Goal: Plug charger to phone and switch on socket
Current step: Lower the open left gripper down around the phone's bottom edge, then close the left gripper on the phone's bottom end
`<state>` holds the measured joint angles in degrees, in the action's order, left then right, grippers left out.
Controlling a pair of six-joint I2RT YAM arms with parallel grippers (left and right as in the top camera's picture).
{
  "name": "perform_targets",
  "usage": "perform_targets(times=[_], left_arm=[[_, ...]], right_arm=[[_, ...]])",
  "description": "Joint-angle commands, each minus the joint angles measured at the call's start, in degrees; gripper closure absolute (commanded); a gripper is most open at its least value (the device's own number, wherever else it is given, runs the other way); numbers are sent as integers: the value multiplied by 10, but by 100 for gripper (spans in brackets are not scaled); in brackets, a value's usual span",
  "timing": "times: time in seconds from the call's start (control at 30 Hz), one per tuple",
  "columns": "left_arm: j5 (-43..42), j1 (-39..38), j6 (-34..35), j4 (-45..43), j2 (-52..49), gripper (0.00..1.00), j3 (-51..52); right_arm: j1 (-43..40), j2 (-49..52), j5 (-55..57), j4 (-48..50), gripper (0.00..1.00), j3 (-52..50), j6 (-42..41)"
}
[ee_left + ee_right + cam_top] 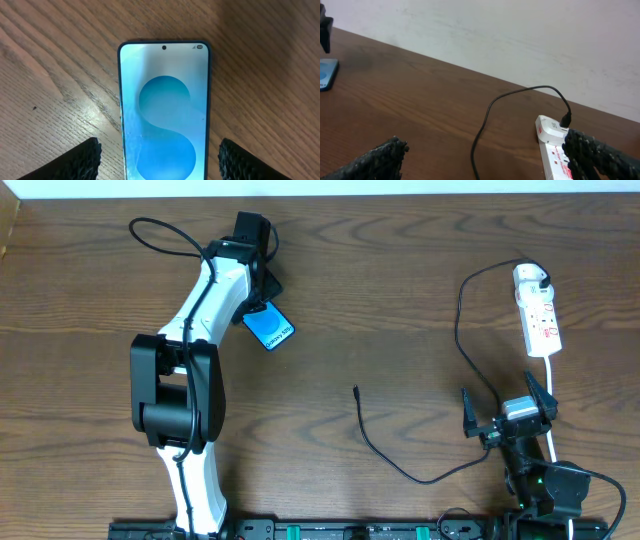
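Observation:
The phone (269, 329) lies face up on the wooden table, left of centre, its blue screen lit; it fills the left wrist view (164, 110). My left gripper (256, 283) is open and above the phone, a finger on each side, apart from its edges. The black charger cable (400, 470) runs from the white socket strip (538, 315) at the far right in a loop to its free tip (356, 390) at mid-table. My right gripper (508, 412) is open and empty near the front right. The right wrist view shows the cable (485, 120) and socket (552, 150).
A white cord (551, 395) leads from the strip toward the right arm's base. The table's back edge meets a pale wall (520, 45).

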<state>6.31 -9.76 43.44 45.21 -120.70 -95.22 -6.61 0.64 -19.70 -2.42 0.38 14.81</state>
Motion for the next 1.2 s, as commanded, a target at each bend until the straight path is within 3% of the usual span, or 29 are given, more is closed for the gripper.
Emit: perform_targets(times=[0.0,0.47,0.5,0.53,0.57,0.6,0.63,1.17], left_arm=[[2,0,4,3,-2,2,4],[2,0,4,3,-2,1,4],[2,0,4,3,-2,22,4],[2,0,4,3,-2,31,4],[2,0,4,3,-2,31,4],[2,0,4,3,-2,23,4],[2,0,4,3,-2,2,4],[2,0,4,3,-7,2,4]], right_arm=[[3,-3,0,-3,1,-1,7],[3,-3,1,-4,1,-1,7],[3,-3,0,-4,1,-1,7],[3,-3,0,-3,1,-1,7],[3,-3,0,-3,1,-1,7],[3,-3,0,-4,1,-1,7],[3,-3,0,-3,1,-1,7],[3,-3,0,-4,1,-1,7]])
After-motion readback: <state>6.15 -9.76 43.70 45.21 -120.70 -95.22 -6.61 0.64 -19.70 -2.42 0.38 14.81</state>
